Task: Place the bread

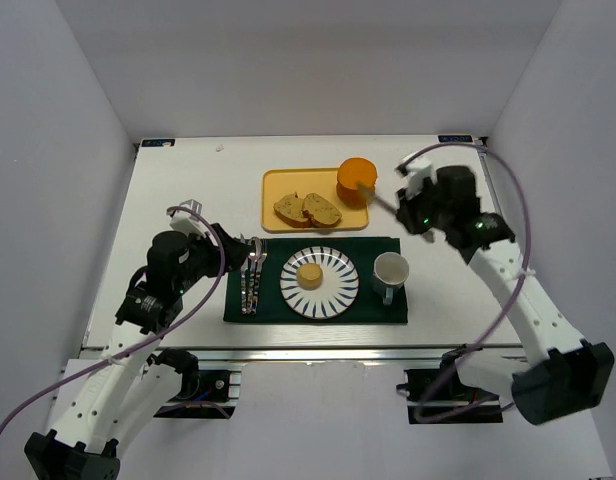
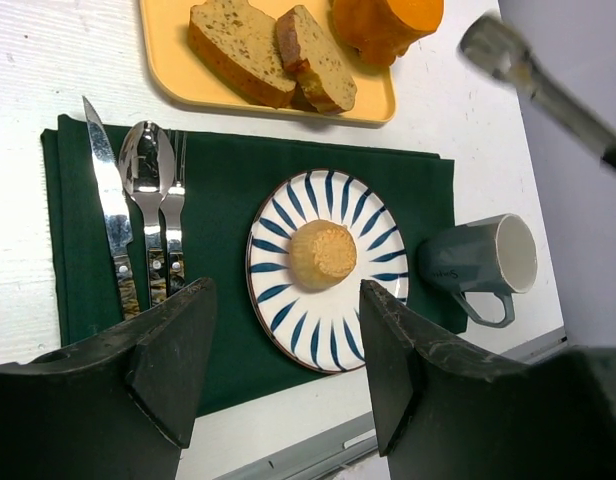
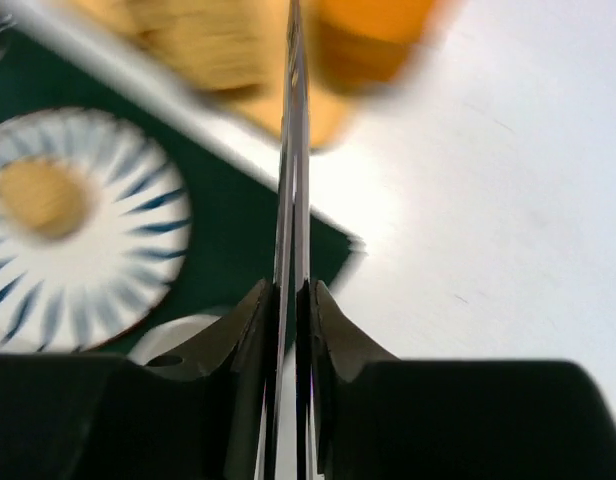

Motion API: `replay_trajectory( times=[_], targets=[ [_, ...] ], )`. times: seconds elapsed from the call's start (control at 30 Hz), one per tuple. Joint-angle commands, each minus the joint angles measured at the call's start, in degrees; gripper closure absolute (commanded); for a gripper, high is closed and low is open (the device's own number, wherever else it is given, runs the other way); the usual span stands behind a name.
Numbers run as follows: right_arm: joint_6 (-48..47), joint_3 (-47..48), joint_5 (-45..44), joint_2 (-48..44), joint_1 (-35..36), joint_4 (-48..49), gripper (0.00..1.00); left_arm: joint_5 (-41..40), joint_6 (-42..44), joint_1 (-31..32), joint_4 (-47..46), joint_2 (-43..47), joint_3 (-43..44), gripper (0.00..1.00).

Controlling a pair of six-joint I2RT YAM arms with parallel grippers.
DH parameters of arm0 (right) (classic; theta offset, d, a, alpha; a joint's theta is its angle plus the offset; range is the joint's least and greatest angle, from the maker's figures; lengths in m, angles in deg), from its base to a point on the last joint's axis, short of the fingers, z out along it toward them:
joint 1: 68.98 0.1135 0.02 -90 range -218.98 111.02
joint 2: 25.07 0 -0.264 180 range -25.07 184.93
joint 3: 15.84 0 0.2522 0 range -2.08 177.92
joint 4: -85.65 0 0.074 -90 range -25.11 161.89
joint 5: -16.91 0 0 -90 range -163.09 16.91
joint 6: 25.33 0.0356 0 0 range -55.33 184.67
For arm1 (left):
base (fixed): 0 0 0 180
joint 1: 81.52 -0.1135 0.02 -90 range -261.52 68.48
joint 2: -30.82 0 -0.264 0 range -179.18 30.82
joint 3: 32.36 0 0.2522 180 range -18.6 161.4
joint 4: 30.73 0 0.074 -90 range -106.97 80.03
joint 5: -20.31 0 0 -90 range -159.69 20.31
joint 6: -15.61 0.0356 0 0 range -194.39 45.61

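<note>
since the bread (image 1: 310,273) sits flat in the middle of the striped plate (image 1: 333,300), the placing itself looks done. judgement only: what's left is clearing the arms, maybe parking the tool.

right gripper (image 3: 296,290): jaws pressed in on the metal tongs (image 3: 293,150), both blades pinched nearly together in the wrist view. nothing visible between the blades. in the top view the tong tips hang over the right end of the yellow tray (image 1: 273,180), just beside the orange cylinder (image 1: 356,180), well apart from the bread.

left gripper (image 2: 285,290): spread wide, holding nothing, hovering over the far-left part of the green placemat (image 1: 238,310) by the cutlery (image 1: 251,275).

bread orientation: round puck, broad face up, so no real long axis and no pointing direction i can call. roughly centred on the plate, clear of the rim. cup (image 1: 390,270) is just right of the plate, not touching the bread.

the two darker slices (image 1: 308,209) are on the tray, untouched as far as i can see.
</note>
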Motion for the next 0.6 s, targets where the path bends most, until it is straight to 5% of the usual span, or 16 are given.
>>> replay_trajectory(
  times=[0.0, 0.13, 0.33, 0.57],
  targets=[
    [5.7, 4.5, 2.3, 4.4, -16.2, 3.8, 0.79, 1.7, 0.1, 0.0, -1.8, -0.5, 1.0, 0.32],
    [4.7, 3.7, 4.3, 10.2, -27.3, 5.9, 0.82, 2.4, 0.0, 0.0, -3.0, -1.4, 0.9, 0.32],
    [5.0, -6.2, -1.6, 16.4, -31.6, 14.6, 0.81, 3.2, -0.4, 0.0, -5.0, -3.2, 0.2, 0.31],
    [2.8, -11.9, -2.8, 23.5, -31.6, 18.7, 0.55, 4.4, -1.2, 0.0, -6.6, -5.2, -0.3, 0.32]
  ],
)
